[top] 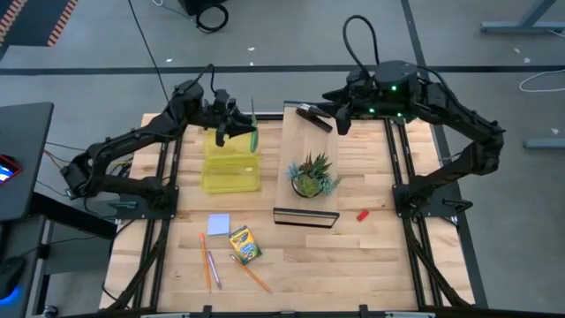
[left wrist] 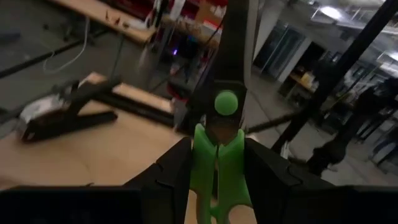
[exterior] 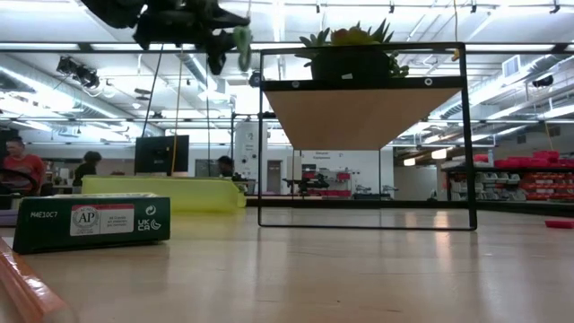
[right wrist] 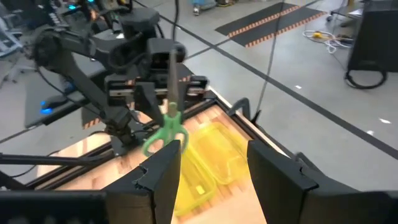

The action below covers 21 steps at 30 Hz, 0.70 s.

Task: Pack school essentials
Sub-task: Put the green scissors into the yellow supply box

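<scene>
My left gripper (top: pixel 237 122) is shut on a pair of green-handled scissors (top: pixel 252 131) and holds them in the air over the open yellow case (top: pixel 231 163) at the table's far left. Other school essentials lie near the front: a pale blue pad (top: pixel 218 223), a crayon box (top: pixel 244 245), thin pencils (top: pixel 208 262) and a small red block (top: pixel 362 215). My right gripper (right wrist: pixel 208 168) hangs high over the table's far side, open, with nothing between its fingers. My left gripper pinches the scissors between its two fingers (left wrist: pixel 168 177), on the green handle part just behind the pivot (left wrist: pixel 214 155). The dark blades (left wrist: pixel 239 43) stick out past the fingers. The scissors are lifted clear, above the yellow case, with the handle loops (right wrist: pixel 163 135) lowest.
A wooden board in a black frame (top: pixel 305 215) stands mid-table with a green spiky potted plant (top: pixel 311 175) on it. The crayon box (exterior: pixel 90 220) and the yellow case (exterior: pixel 161 193) show low in the low view. Bare tabletop lies at the front right.
</scene>
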Available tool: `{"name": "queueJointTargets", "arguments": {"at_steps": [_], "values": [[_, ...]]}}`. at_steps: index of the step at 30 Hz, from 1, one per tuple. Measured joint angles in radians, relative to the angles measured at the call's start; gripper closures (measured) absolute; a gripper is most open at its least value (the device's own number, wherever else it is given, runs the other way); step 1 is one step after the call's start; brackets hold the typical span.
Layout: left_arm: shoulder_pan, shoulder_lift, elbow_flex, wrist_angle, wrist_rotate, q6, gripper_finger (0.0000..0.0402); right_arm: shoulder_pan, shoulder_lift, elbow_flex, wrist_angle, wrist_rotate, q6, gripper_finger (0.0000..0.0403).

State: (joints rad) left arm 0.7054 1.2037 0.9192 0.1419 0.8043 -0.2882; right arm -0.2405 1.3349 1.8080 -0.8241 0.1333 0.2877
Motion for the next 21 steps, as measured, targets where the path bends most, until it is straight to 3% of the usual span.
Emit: {"name": "queueJointTargets", "arguments": {"at_steps": [11, 17, 21], "values": [[0.009, -0.139, 0.0, -0.48, -0.089, 0.235, 0.0267, 0.0, -0.005, -0.001, -0.006, 0.016, -0.008, 0.0211], [0.009, -0.14, -0.031, -0.621, -0.1, 0.318, 0.027, 0.0, -0.005, -0.001, -0.005, 0.016, -0.008, 0.0211], [0.008, -0.138, -0.064, -0.702, -0.164, 0.379, 0.0265, 0.001, -0.005, -0.001, -0.005, 0.016, -0.007, 0.0211]]}}
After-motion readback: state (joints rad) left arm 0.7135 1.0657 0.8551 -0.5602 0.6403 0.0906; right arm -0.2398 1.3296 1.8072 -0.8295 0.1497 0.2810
